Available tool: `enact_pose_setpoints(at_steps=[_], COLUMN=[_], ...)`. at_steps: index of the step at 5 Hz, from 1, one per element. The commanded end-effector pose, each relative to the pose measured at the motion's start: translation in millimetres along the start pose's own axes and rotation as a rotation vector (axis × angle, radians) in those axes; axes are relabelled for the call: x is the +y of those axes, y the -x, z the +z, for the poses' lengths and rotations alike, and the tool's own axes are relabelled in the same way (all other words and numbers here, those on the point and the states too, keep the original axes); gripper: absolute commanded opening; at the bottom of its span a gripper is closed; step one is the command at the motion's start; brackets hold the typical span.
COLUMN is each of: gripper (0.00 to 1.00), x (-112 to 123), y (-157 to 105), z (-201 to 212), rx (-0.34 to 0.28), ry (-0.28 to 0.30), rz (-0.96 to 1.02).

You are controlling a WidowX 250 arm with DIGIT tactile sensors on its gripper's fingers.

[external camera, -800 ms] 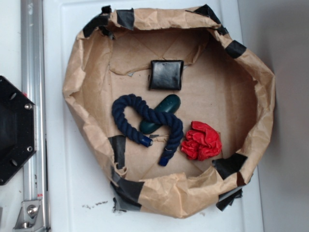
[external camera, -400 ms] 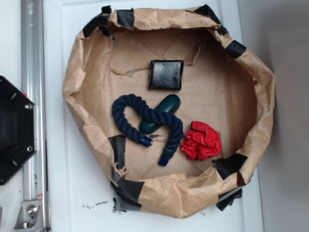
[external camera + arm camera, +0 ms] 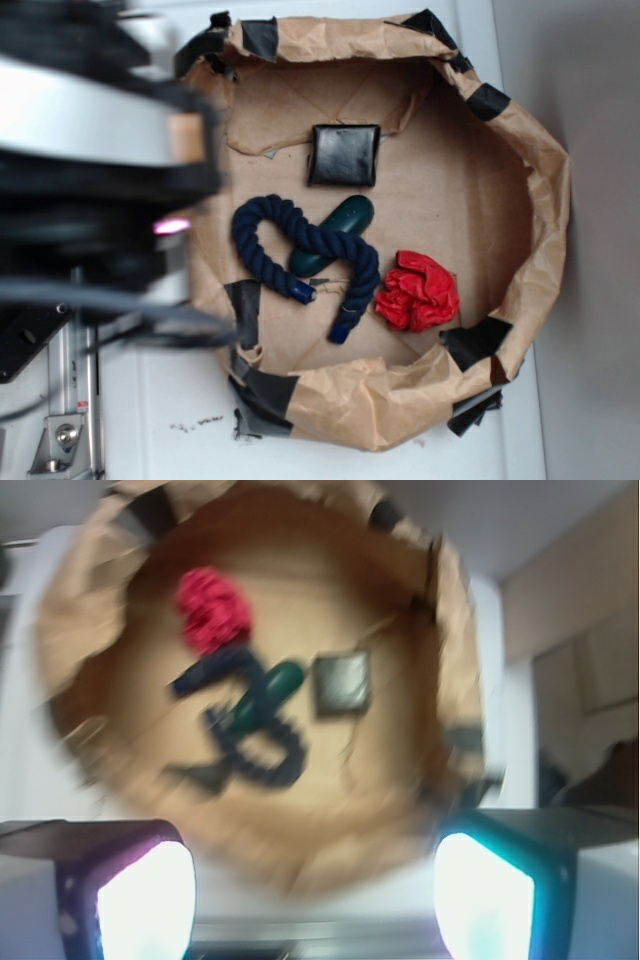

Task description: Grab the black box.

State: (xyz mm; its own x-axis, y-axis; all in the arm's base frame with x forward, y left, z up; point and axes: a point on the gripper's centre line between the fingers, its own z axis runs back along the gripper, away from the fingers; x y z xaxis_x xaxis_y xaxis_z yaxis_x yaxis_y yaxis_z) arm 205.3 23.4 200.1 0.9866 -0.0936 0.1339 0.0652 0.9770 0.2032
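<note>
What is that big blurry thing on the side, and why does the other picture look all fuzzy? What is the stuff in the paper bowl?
The big blurry shape is a robot arm, seen from a camera looking down from above. The fuzzy picture comes from a camera on the arm's wrist. At its bottom corners you see the two fingers of its gripper, wide apart and holding nothing. The brown paper nest holds a black box, a dark blue rope lying over a dark green oval thing, and a red cloth ball. The robot is meant to grab the black box, which nothing touches yet.
</note>
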Motion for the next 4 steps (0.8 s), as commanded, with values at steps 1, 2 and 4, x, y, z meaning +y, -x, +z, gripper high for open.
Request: enact_pose_setpoints(at_steps=[1,2,4], gripper=[1.00,1.00,1.00], x=[3,5,25], y=[-60,-47,-15], z=[-97,-145,-191], rx=[0.021,0.052,0.156], ry=[0.007,0.029,0.105], rz=[-0.109,-0.155,-0.154])
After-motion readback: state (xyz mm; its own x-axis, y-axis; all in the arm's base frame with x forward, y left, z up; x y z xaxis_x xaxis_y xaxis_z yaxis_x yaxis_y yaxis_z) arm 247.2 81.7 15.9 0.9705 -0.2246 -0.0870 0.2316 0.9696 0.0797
